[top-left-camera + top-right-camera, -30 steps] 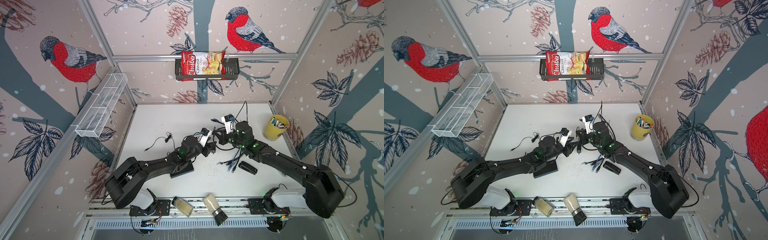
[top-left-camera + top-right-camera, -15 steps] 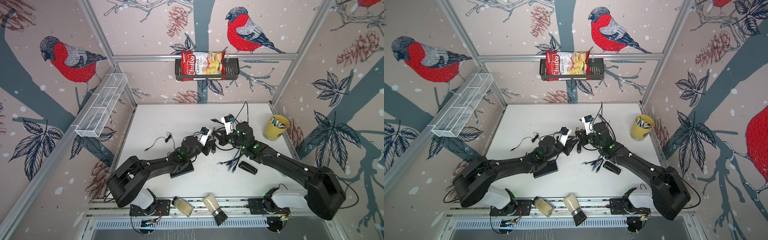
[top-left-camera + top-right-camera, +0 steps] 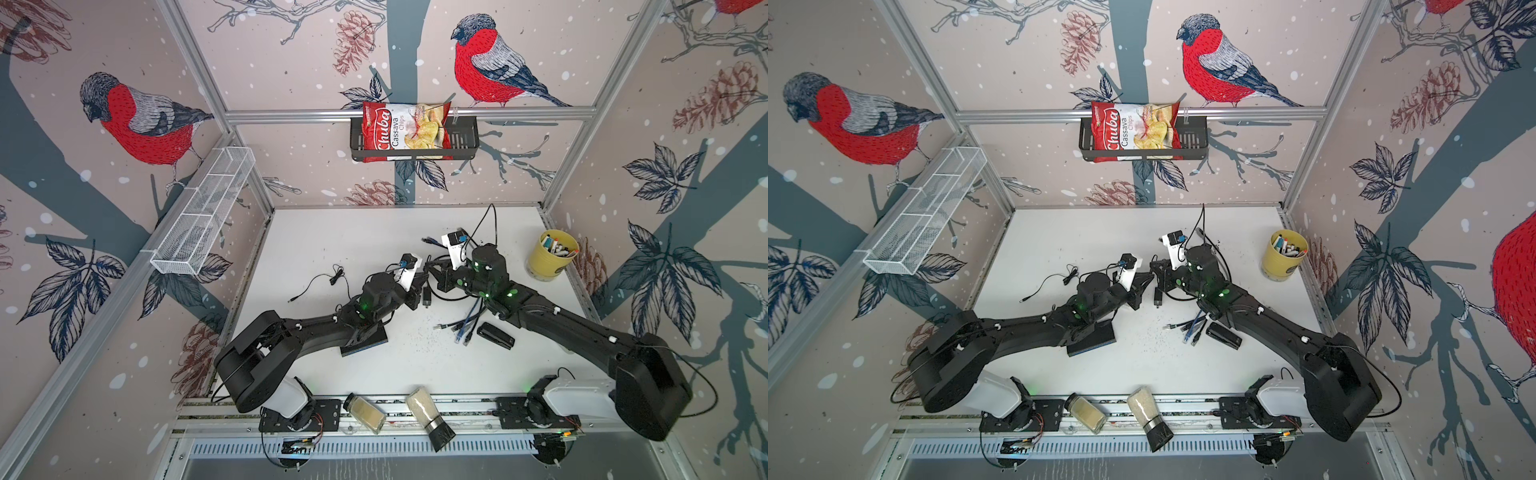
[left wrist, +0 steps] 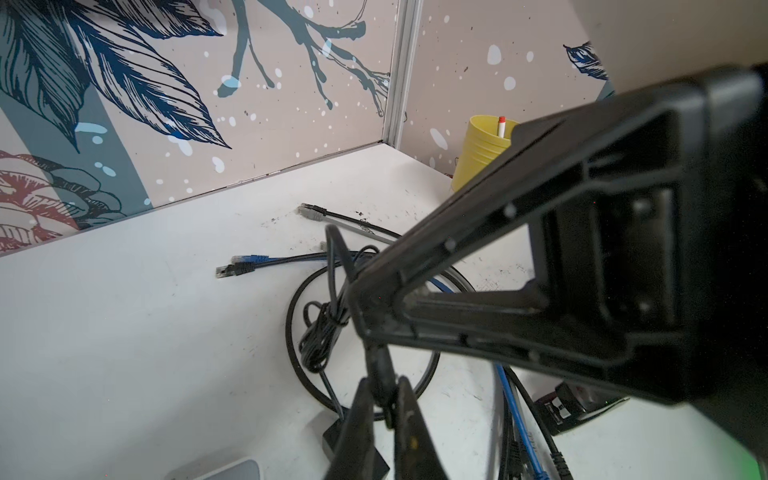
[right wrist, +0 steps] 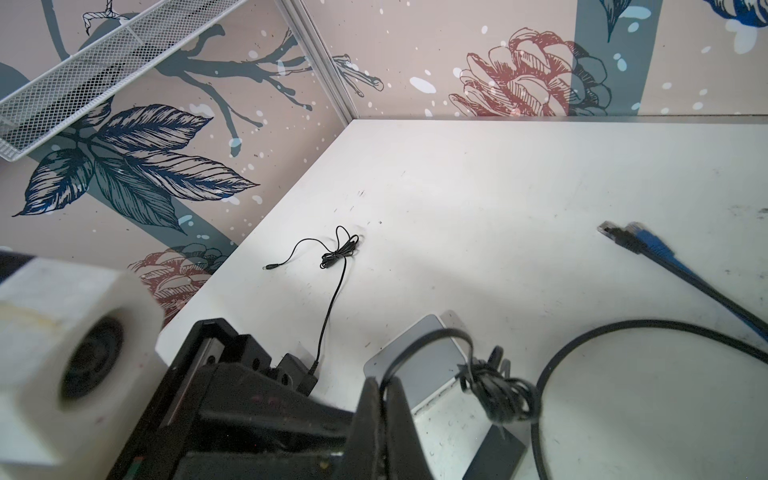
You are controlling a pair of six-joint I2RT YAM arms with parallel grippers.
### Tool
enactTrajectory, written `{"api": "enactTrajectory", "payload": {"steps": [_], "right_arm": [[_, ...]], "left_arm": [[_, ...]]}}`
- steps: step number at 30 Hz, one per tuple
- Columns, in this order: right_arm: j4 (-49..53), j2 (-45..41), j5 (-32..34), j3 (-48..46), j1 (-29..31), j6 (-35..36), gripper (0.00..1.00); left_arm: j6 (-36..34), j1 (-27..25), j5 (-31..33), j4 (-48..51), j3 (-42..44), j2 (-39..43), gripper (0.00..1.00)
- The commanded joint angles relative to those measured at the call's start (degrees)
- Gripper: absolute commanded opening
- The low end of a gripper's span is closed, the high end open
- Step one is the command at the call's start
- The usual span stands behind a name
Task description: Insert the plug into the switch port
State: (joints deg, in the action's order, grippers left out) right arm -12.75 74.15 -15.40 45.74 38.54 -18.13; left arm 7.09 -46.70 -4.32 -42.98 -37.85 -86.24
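A black plug (image 4: 380, 370) hangs on its thin black cable (image 5: 432, 332) above the middle of the table, seen in both top views (image 3: 427, 296) (image 3: 1158, 297). My left gripper (image 4: 384, 384) (image 3: 420, 291) is shut on the plug from the side. My right gripper (image 5: 384, 384) (image 3: 433, 268) is shut on the cable just above it, and a tied bundle of the cable (image 5: 496, 388) dangles beside it. The flat grey switch (image 5: 419, 357) (image 3: 365, 344) lies on the table, partly under my left arm. Its port is hidden.
A yellow cup of pens (image 3: 550, 257) stands at the right wall. Blue network cables (image 3: 465, 328) and a small black device (image 3: 495, 336) lie under my right arm. Another thin black cable (image 3: 318, 286) lies to the left. Two jars (image 3: 365, 413) (image 3: 428, 415) lie on the front rail.
My left gripper has closed on the hanging plug. Both arms have stayed almost where they were, and the right gripper has kept its hold on the cable.
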Motion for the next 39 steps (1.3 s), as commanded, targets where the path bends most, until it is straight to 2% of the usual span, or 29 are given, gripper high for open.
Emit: {"api": "enactTrajectory", "payload": {"steps": [1,4,11,15,18,22,30,31,32,36,39], "right_arm": [[-1.6,-0.2,-0.5,0.0,0.1,0.2,0.0],[-1.6,-0.2,-0.9,0.0,0.1,0.3,0.02],[-1.0,0.2,-1.6,0.2,0.2,-0.5,0.18],[0.7,1.0,-2.2,1.2,0.0,-0.8,0.21],[0.6,1.3,-2.2,1.1,0.0,-1.0,0.21],[0.5,1.2,-2.6,1.2,0.0,-1.2,0.16],[0.2,1.5,-3.8,1.0,-0.4,-1.3,0.01],[0.0,1.6,-3.8,0.9,-0.6,-1.5,0.0],[-0.3,1.7,-3.8,0.8,-0.8,-1.8,0.0],[-2.4,1.8,-4.3,-0.2,-2.3,-3.4,0.0],[-2.6,1.9,-4.4,-0.3,-3.1,-3.5,0.0]], "left_arm": [[-0.3,-0.1,-1.2,-2.8,-0.1,-0.2,0.04],[-0.3,-0.1,-1.2,-2.7,-0.1,-0.2,0.0],[-0.7,-0.1,-1.2,-2.7,-0.1,-0.1,0.0],[-0.8,-0.1,-1.1,-2.6,0.0,0.2,0.0],[-0.9,-0.1,-1.1,-2.5,0.1,0.3,0.0],[-1.0,-0.1,-1.0,-2.5,0.3,0.3,0.0],[-0.9,-0.1,0.1,-1.8,0.5,0.6,0.0],[-0.6,-0.1,1.2,-1.0,0.4,0.8,0.04],[-0.4,0.0,1.9,-0.4,0.4,1.0,0.13],[0.0,0.3,4.8,4.4,1.0,3.1,0.6],[3.4,1.6,4.3,9.5,1.2,5.5,0.89]]}}
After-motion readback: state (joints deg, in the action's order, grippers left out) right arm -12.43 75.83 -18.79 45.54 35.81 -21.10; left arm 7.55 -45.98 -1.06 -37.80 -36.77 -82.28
